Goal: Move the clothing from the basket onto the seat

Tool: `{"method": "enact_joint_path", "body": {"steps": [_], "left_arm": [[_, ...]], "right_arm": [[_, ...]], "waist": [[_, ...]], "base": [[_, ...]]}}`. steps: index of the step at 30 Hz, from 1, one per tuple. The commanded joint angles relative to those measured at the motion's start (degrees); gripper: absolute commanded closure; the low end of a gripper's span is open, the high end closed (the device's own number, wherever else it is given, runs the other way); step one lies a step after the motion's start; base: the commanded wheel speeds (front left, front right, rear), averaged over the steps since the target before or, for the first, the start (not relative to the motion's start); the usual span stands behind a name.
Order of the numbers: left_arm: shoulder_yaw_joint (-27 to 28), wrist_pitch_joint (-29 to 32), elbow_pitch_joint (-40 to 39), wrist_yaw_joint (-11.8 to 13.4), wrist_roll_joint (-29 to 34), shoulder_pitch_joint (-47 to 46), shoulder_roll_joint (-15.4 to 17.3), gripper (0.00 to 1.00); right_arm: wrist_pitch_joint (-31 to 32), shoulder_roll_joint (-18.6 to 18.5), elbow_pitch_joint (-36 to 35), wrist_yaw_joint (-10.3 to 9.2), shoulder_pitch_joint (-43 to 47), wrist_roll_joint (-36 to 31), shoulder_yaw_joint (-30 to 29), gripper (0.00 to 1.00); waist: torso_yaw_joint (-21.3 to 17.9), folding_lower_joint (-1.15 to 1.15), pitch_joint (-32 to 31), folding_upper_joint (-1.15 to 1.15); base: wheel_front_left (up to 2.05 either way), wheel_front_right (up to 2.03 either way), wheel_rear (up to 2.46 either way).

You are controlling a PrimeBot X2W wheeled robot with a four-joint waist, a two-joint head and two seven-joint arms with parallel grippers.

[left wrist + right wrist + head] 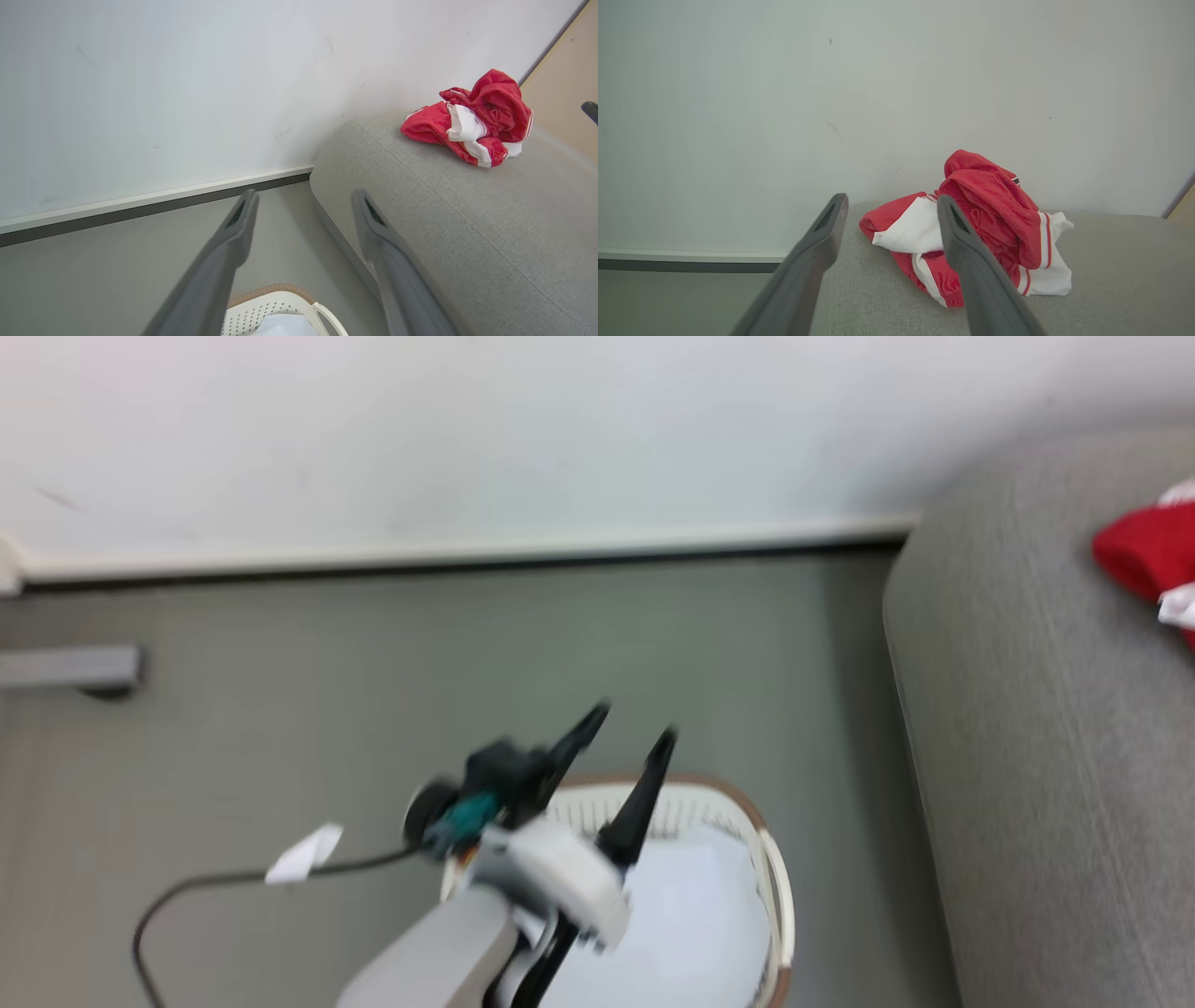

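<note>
Right wrist view: the right hand (891, 200) gapes wide and empty near the clothing (994, 210) heaped on the seat (1111, 261), so back it straight off without snagging fabric; the left hand (633, 723), also spread and empty, hovers over the basket (777, 887).

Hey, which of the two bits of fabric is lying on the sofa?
The red clothing with white stripes, bunched on the seat; the plain pale sheet lies in the basket.

Soft red cloth clothing (994, 200) on matt woven-fabric seat (1111, 280); perforated plastic basket (261, 312)
</note>
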Motion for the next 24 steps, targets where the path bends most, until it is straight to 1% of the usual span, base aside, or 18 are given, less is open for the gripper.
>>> {"method": "enact_joint_path", "body": {"steps": [1, 5, 9, 12, 16, 17, 20, 24], "left_arm": [[0.17, -0.41, 0.0, 0.16, -1.05, 1.73, 0.4, 0.0], [2.51, -1.14, -0.59, 2.03, -2.73, 8.77, 2.65, 0.0], [4.87, -1.58, -1.31, 3.69, -3.47, 15.2, 5.16, 0.0], [6.91, -1.64, -2.1, 4.92, -2.4, 18.85, 7.17, 0.0], [11.46, -1.61, -4.4, 5.78, -0.05, 23.9, 8.47, 0.0], [12.91, -1.61, -4.94, 5.8, 0.68, 25.04, 8.65, 0.0], [16.97, -1.62, -6.71, 4.65, 2.81, 28.32, 8.79, 0.0], [21.98, -1.6, -8.41, 1.53, 6.65, 32.33, 7.99, 0.0]], "right_arm": [[0.06, 0.45, -0.63, -0.15, 1.84, 0.13, 0.04, 0.0], [0.06, 2.61, -5.0, -0.15, 9.02, -1.13, 2.64, 0.0], [0.05, 4.91, -7.6, -0.15, 14.6, -1.33, 5.79, 0.0], [0.05, 6.71, -9.28, -0.15, 17.75, -1.54, 7.03, 0.0], [0.05, 9.16, -10.88, -0.15, 21.66, -0.94, 7.68, 0.0], [0.05, 9.67, -11.14, -0.15, 22.44, -1.22, 7.92, 0.0], [0.05, 10.8, -11.36, -0.15, 24.53, -1.89, 8.88, 0.0], [0.05, 11.59, -10.97, -0.15, 26.58, -1.77, 10.53, 0.0]], "waist": [[3.66, 0.02, -7.2, 0.0], [5.49, 0.02, -12.12, 0.0], [6.69, 0.02, -15.63, 0.0], [7.45, 0.02, -17.03, 0.0], [8.27, 0.02, -18.44, 0.0], [8.4, 0.02, -18.68, 0.0], [8.69, 0.02, -19.43, 0.0], [9.25, 0.02, -20.12, 0.0]], "base": [[0.0, 0.0, 0.0], [0.0, 0.0, 0.0], [0.0, 0.0, 0.0], [0.0, 0.0, 0.0], [0.0, 0.0, 0.0], [0.0, 0.0, 0.0], [0.0, 0.0, 0.0], [0.0, 0.0, 0.0]]}}
